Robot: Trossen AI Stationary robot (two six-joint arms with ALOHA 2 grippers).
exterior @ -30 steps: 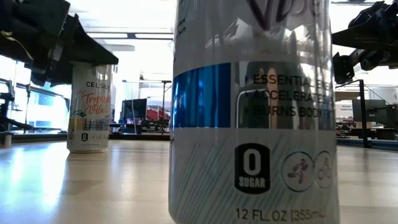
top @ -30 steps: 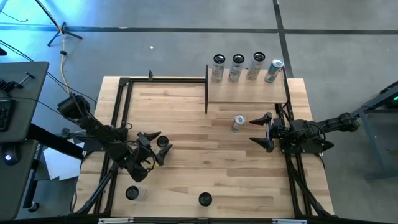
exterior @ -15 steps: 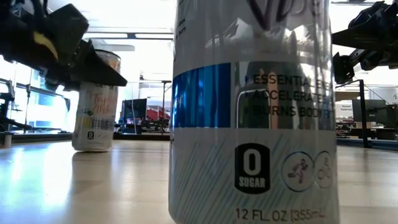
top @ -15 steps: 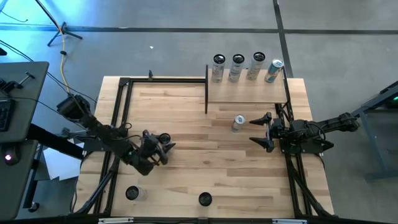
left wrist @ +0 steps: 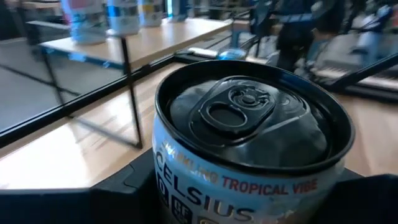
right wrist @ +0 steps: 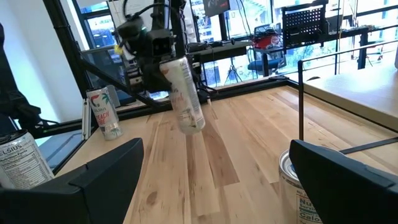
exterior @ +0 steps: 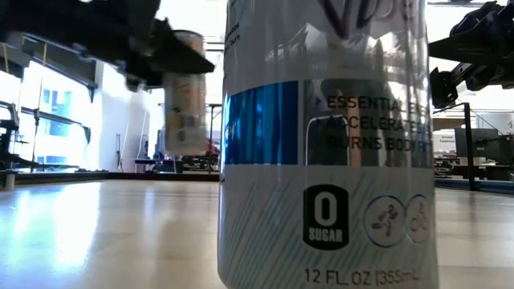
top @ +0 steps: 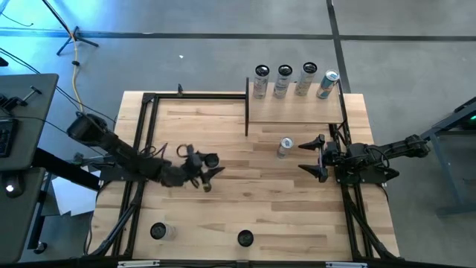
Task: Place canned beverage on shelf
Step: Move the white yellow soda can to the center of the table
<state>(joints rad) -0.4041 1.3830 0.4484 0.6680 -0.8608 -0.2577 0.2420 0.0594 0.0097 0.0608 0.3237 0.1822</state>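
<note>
A wooden tabletop (top: 245,201) framed by black rails is seen from above, with two dark robot arms reaching in from its sides. The left gripper (top: 206,170) is pinched around a Celsius can (top: 211,159), which is held in the air above the left-middle of the table. In the left wrist view, the can's black top with its pull tab is seen close up, and "CELSIUS TROPICAL VIBE" can be read on its pale label (left wrist: 249,180). In the right wrist view, the same can (right wrist: 185,96) is seen tilted and clear of the wood.

The right gripper (top: 315,158) is held raised at the table's right side, its fingers spread wide and nothing between them. A silver can (top: 285,147) is stood just beside it, in front of the shelf.

The shelf (top: 297,112), a small light-wood board on thin black posts, is set at the table's far right corner. Four cans (top: 296,80) are lined up along its back edge.

Two more cans are stood near the table's front edge: one at the left (top: 158,231) and a dark-topped one in the middle (top: 245,239). The latter fills the low view, where "ESSENTIAL", "ACCELERATE", "BURNS BODY", "0 SUGAR" and "12 FL. OZ" can be read on its blue and white label (exterior: 329,160).

Beyond the table, a grey floor, bright windows, desks and office chairs can be made out.
</note>
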